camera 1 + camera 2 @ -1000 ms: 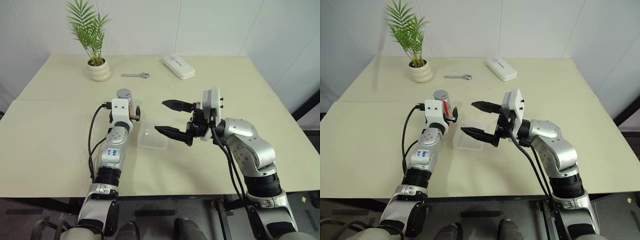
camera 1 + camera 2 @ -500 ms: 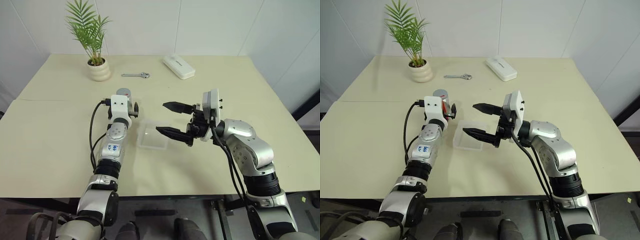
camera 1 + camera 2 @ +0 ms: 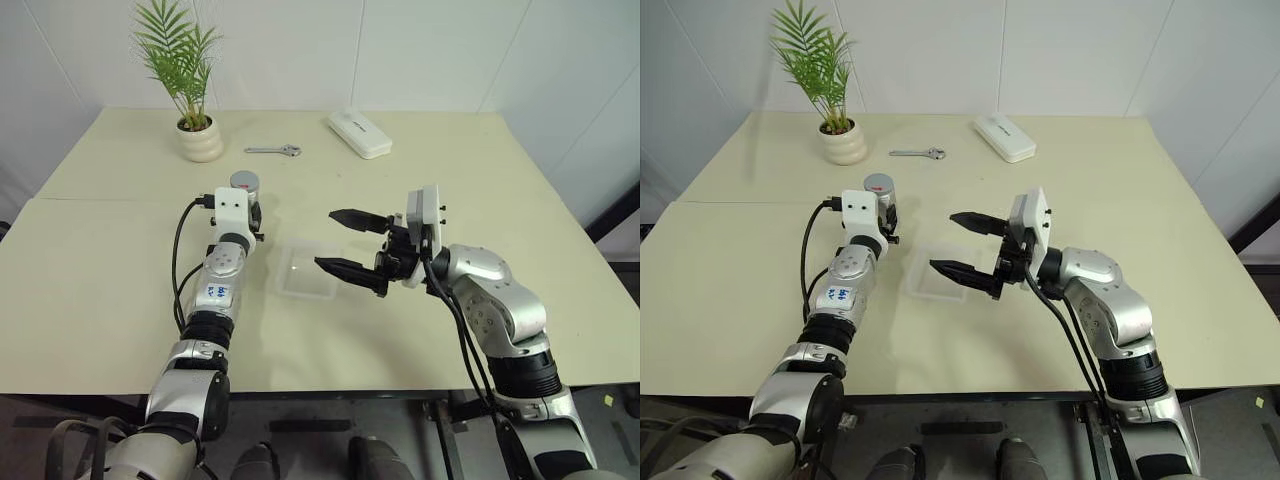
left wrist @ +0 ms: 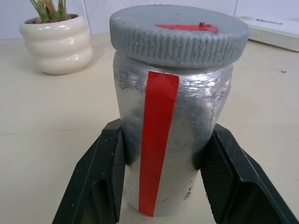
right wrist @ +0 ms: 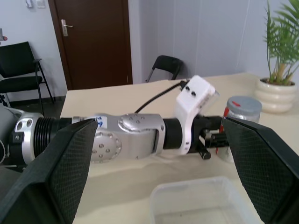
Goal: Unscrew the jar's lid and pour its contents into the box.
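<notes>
The jar (image 4: 173,116) stands upright on the table, silvery with a red strip down its side. Its grey lid (image 4: 179,32) with a red mark sits screwed on top. My left gripper (image 4: 167,140) is shut on the jar's body, one black finger (image 4: 107,177) pressed against each side. The silvery wall hides the contents. To the right of the jar lies the clear box (image 3: 300,285). My right gripper (image 3: 326,238) hovers open well above the table, pointing towards the jar, nothing between its fingers.
Along the far side of the table stand a white plant pot (image 3: 199,140), a metal wrench (image 3: 272,150) and a long white case (image 3: 358,133). The table's near edge runs beneath both arms.
My left gripper has gone from open beside the jar to shut on its body. The right gripper has stayed open above the table.
</notes>
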Available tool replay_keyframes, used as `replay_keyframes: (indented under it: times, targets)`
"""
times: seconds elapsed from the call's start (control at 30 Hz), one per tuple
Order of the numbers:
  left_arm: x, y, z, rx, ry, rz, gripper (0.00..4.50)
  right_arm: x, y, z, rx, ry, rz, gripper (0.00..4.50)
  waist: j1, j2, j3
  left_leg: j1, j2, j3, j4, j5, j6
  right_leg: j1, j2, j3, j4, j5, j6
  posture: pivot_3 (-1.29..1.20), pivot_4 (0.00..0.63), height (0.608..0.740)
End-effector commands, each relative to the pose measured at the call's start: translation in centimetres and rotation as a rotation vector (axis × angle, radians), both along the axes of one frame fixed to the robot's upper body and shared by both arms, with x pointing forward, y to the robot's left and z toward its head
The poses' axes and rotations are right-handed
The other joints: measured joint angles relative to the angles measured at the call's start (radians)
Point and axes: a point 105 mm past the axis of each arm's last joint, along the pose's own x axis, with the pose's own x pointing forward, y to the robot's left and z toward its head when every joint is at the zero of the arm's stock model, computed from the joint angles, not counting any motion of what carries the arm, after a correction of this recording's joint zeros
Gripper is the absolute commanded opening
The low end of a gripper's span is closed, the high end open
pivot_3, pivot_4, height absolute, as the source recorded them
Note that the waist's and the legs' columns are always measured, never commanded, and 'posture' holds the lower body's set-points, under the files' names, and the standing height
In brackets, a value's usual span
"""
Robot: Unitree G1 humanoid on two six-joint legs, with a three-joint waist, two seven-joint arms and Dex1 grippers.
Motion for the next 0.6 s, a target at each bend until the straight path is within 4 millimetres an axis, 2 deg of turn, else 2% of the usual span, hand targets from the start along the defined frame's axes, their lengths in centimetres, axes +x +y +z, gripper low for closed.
replay_keyframes:
  times: [0.03, 0.17, 0.27, 0.37, 0.47, 0.6]
  targets:
    - [-0.3, 0.2, 1.4, -0.012, -0.062, -0.048, 1.87, -0.1, -0.4, 0.6, 0.027, -0.038, -0.020, 4.50, -0.001, 0.000, 0.000, 0.000, 0.000, 0.000, 0.000, 0.000, 0.000, 0.000, 0.000, 0.000, 0.000, 0.000, 0.000, 0.00, 0.150, 0.740]
    - [-0.7, 0.4, 2.2, 0.028, -0.092, -0.086, 1.87, -0.1, -0.4, 0.5, 0.025, -0.038, -0.028, 4.50, -0.004, 0.000, 0.000, 0.000, 0.000, 0.000, -0.001, 0.000, 0.000, 0.000, 0.000, 0.000, 0.000, 0.000, 0.000, 0.00, 0.150, 0.740]
    - [-3.0, 2.2, 5.3, 0.086, -0.188, -0.231, 1.87, -0.4, -0.4, 0.7, 0.032, -0.039, -0.033, 4.50, -0.009, 0.000, 0.000, 0.000, 0.000, 0.000, -0.001, 0.000, 0.000, 0.000, 0.000, 0.000, 0.000, 0.000, 0.000, 0.00, 0.150, 0.740]
    - [-5.2, 3.8, 7.0, 0.138, -0.188, -0.365, 1.87, -0.6, -0.3, 1.2, 0.043, -0.037, -0.047, 4.50, -0.012, 0.000, 0.000, 0.000, 0.001, 0.001, -0.003, 0.001, -0.002, -0.002, 0.001, 0.000, 0.001, -0.001, -0.001, 0.00, 0.150, 0.740]
    - [-7.7, 3.7, 8.7, 0.149, -0.163, -0.554, 1.87, -0.8, 0.1, 2.2, 0.048, -0.027, -0.062, 4.50, -0.007, 0.000, 0.000, 0.000, 0.001, 0.001, -0.004, 0.001, -0.003, -0.003, 0.000, 0.000, 0.003, -0.002, -0.002, 0.00, 0.150, 0.740]
    - [-11.7, 1.4, 9.1, 0.163, -0.023, -0.900, 1.87, -1.0, 1.8, 4.2, 0.033, -0.018, -0.059, 4.50, -0.006, 0.000, 0.000, 0.000, 0.001, 0.001, -0.002, 0.001, -0.002, -0.003, 0.000, 0.000, 0.003, -0.002, -0.003, 0.00, 0.150, 0.740]
